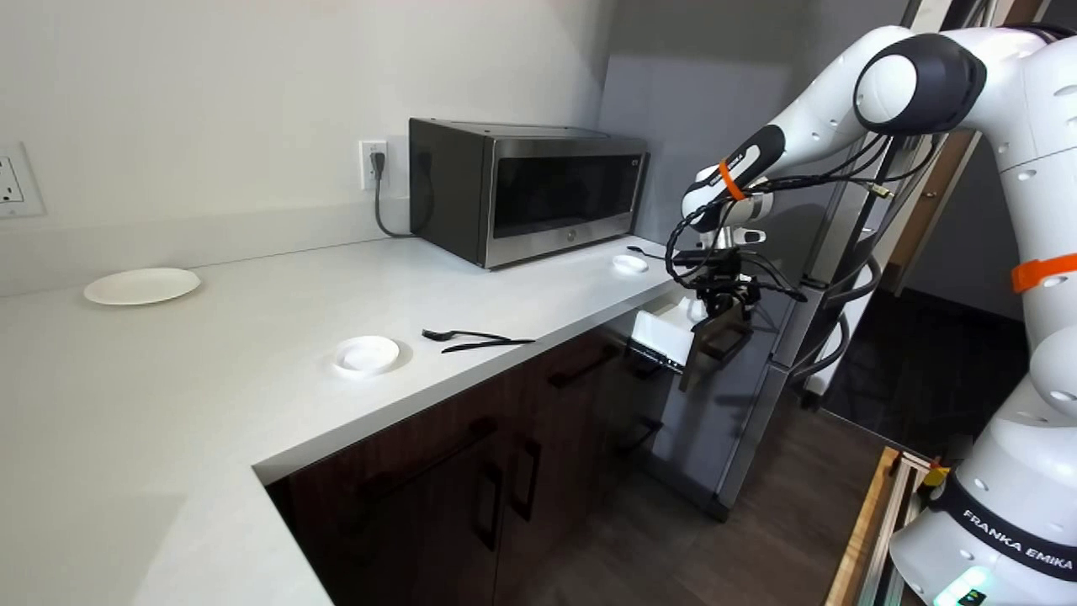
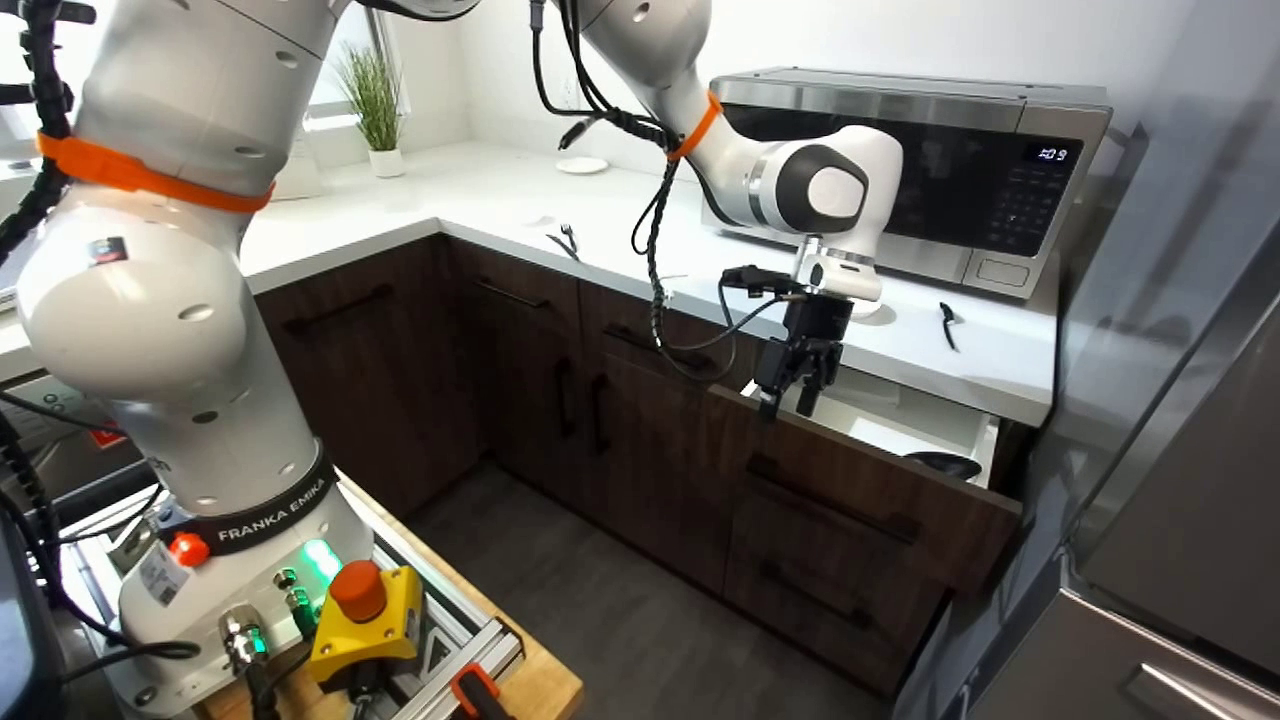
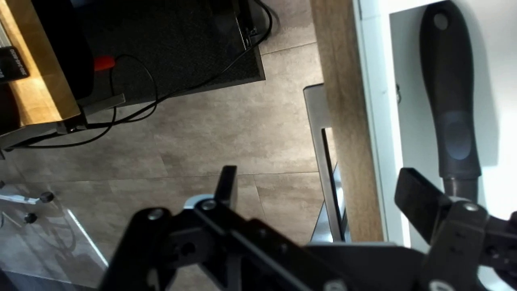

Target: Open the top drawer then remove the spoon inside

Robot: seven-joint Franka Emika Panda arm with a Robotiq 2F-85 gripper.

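The top drawer stands pulled out of the dark-brown cabinet in both exterior views [image 1: 660, 338] [image 2: 780, 440]. Its wooden front edge and pale inside also show in the wrist view [image 3: 348, 121]. The spoon lies in the drawer. Its thick dark handle shows in the wrist view [image 3: 450, 89] and its black bowl in an exterior view [image 2: 945, 463]. My gripper [image 3: 323, 188] is open and empty, pointing down over the drawer front. In the wrist view one finger is on the floor side and the other on the inner side, near the handle's lower end. It also shows in an exterior view [image 2: 788, 402].
The drawer's bar handle [image 2: 830, 500] sticks out in front. The counter edge [image 2: 950, 385] overhangs the drawer's back. A microwave [image 1: 564, 198], a small white dish [image 1: 629, 263] and a thin dark utensil [image 2: 948, 325] are on the counter. A grey fridge [image 2: 1190, 500] stands close beside the drawer.
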